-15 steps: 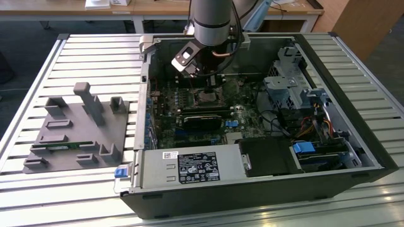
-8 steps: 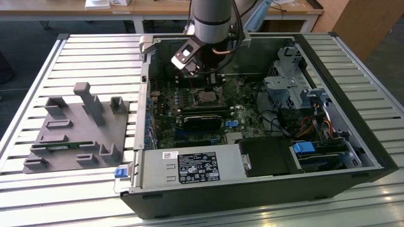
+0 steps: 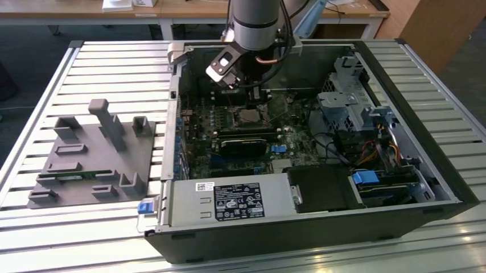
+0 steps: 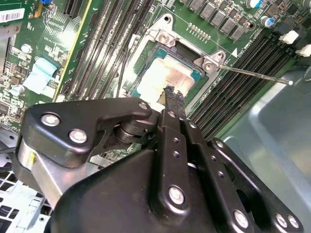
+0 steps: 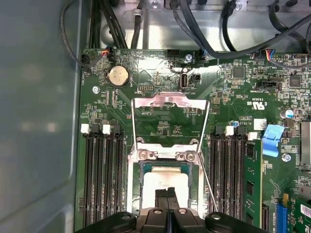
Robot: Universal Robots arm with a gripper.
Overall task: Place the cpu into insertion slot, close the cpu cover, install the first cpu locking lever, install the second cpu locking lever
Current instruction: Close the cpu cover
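The gripper [image 5: 167,194] hung with its two fingertips pressed together, nothing between them, right over the cpu [image 5: 167,179], which lay flat in the insertion slot [image 4: 137,77]. Whether the tips actually touched the metal top could not be told. In the exterior view the gripper sat at twelve o'clock of the chip. Past the slot, the cpu cover [image 5: 170,100] stood swung open, and a thin locking lever [image 4: 252,74] stuck out free, unlatched. By that showing, the seating step was near its end: any press ought to be light and straight down, with no sideways drag, so the chip would lie square inside the frame. Farther off, at nine o'clock outside the computer case [image 3: 304,230], a grey fixture block [image 3: 91,153] rested on the slatted table [image 3: 45,79].
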